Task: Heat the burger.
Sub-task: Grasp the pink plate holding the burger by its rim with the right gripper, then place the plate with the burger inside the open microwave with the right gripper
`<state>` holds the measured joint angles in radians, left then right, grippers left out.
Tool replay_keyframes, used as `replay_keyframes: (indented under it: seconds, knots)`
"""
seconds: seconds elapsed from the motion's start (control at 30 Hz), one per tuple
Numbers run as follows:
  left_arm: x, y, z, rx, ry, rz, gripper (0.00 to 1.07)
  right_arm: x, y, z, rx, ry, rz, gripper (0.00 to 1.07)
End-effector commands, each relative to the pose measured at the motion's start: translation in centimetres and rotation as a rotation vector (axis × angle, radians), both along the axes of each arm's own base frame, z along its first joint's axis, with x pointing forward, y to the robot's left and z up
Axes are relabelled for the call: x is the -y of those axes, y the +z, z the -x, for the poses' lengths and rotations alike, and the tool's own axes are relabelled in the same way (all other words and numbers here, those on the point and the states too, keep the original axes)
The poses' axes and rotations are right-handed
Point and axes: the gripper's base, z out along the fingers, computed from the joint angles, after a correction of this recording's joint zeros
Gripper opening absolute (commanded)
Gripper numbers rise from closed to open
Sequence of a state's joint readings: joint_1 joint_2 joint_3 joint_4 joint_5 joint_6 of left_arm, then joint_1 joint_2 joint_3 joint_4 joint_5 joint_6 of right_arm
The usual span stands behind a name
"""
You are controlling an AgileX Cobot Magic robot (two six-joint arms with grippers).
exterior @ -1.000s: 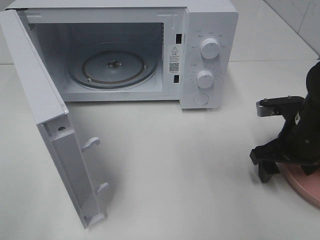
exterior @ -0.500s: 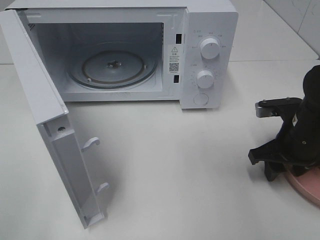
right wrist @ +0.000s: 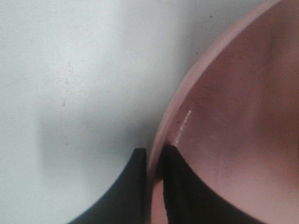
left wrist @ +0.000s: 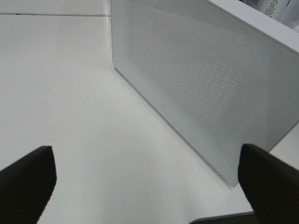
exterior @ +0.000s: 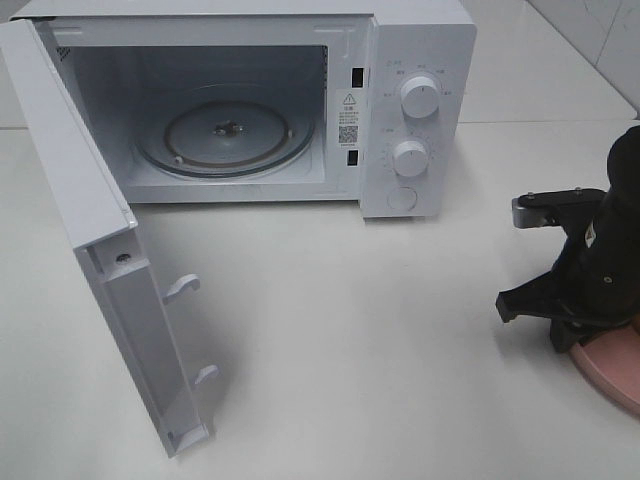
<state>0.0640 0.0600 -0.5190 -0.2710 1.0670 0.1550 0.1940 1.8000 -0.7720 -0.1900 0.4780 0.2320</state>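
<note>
surface: white tabletop | wall: white tiles | light: even, soft shadows

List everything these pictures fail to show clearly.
- Burger: in no view. The pink plate runs past the exterior view's edge under the right arm, and the right wrist view shows only a bare part of it.
- Left hand: outside the exterior view.
- Microwave dial labels: too small to read.
</note>
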Motion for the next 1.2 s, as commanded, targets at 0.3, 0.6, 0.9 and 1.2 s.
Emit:
replay_keyframes:
  seconds: [0.3,0.6,0.9,1.2]
  knots:
    - [0.0,0.0,0.0,0.002,-0.003,-0.002,0.98,0.5,0.1,0.2,0.000,-0.057,0.041,0.00]
    - [0.0,0.0,0.0,0.002,-0.003,-0.002,0.98,1.4,0.9,0.4,0.014,-0.108,0.129,0.00]
    - [0.0,0.0,0.0,0.002,-0.003,-0.002,0.98,-0.2,1.4,0.8,0.027,-0.034,0.181,0.00]
    - [0.0,0.0,0.0,0.002,-0.003,-0.002,0.98,-1.4,2.8,1.3,0.066,0.041,0.252,0.00]
